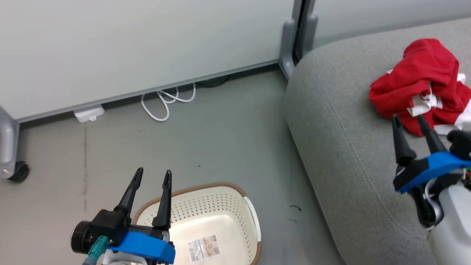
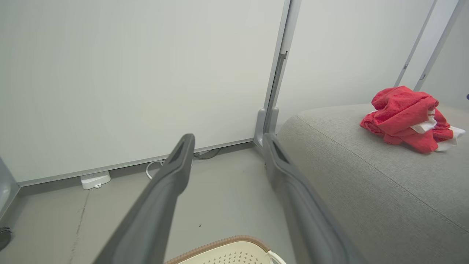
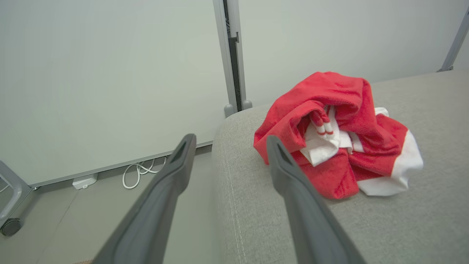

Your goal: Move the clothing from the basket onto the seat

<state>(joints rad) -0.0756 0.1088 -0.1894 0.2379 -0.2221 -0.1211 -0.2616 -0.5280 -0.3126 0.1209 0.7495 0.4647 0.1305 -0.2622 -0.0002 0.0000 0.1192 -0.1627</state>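
Right claw (image 1: 407,118) spread wide, empty | clothing (image 1: 419,79) just beyond its tips, heaped on seat (image 1: 338,140) | left claw (image 1: 154,170) wide by basket (image 1: 206,186)

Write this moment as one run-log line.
clothing: on seat | basket: looks empty | left gripper: jaws open | right gripper: jaws open
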